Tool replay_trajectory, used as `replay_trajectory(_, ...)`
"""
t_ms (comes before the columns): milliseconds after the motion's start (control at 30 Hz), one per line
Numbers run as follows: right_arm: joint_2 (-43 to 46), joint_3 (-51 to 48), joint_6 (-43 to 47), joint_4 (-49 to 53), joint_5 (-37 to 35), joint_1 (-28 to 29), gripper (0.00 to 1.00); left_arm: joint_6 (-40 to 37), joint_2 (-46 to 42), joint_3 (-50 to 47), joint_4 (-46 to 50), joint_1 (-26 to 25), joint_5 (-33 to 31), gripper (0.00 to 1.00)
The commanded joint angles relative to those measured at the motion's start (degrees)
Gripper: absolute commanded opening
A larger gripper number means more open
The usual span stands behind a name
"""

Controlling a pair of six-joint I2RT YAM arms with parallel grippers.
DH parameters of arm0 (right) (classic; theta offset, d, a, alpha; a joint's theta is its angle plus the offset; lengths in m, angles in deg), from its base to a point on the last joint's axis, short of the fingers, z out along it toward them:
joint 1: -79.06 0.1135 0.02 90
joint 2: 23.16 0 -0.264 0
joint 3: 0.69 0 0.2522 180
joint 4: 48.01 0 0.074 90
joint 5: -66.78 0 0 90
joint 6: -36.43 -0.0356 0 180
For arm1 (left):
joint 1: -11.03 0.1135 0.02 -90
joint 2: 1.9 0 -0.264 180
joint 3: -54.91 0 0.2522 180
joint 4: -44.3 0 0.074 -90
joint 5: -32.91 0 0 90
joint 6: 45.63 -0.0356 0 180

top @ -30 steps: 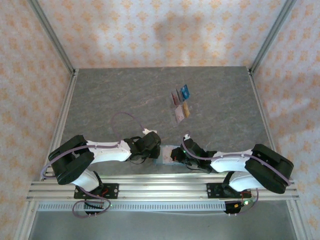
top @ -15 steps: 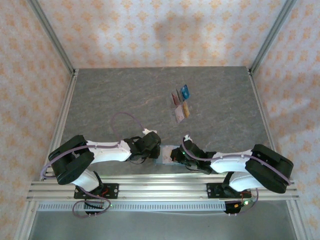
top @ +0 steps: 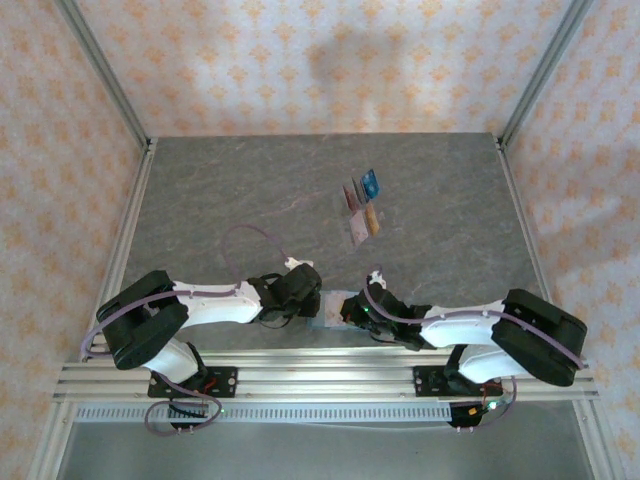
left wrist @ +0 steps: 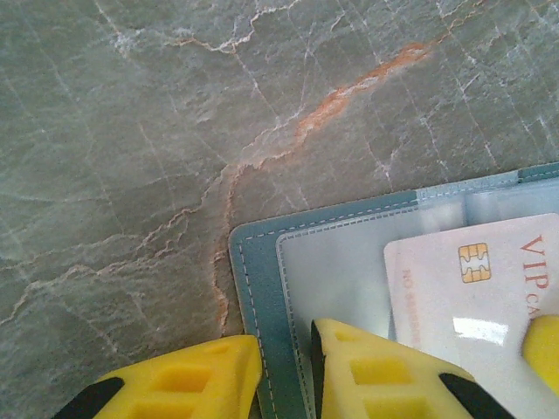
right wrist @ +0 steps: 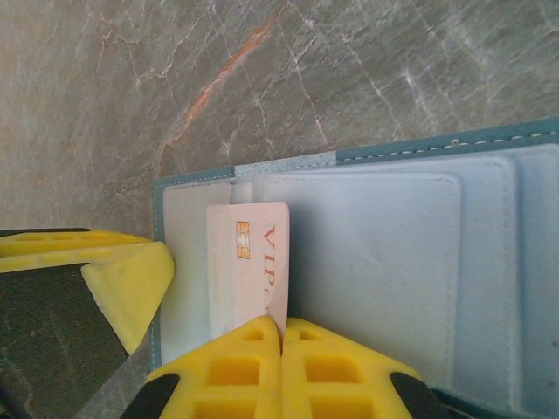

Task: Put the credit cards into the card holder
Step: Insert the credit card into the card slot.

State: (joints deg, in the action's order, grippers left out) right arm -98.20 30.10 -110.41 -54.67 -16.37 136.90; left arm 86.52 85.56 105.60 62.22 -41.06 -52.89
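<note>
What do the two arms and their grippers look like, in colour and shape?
Both arms have white link shells with bulky black joints. A thin purple cable loops along the left arm and the right arm. The fingers are bright yellow moulded plastic with recessed rectangular pockets and black bases.

Both arms meet over the card holder (top: pixel 330 308) (near edge), the other cards (top: pixel 361 207) standing close together.

Grey marbled table (top: pixel 220 200): open card holder (top: pixel 330 308) near, credit cards (top: pixel 362 208) beyond.

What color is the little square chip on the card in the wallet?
The chip is orange-gold, on a pale pinkish card. It shows best in the left wrist view.
</note>
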Motion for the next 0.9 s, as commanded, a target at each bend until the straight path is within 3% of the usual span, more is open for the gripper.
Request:
replay_trajectory(0, 0.9, -1.6, -0.8, 6.8, -3.3, 0.5, 0.00, 0.8, 2.8, -2.4, 0.2, 0.1, 0.7, 0.25)
replay_trajectory(867, -3.6, 2.3, -1.1, 7.7, -4.9, 3.0, 0.00, 1.0, 3.0, -2.5, -0.3, 0.0, 1.1, 0.25)
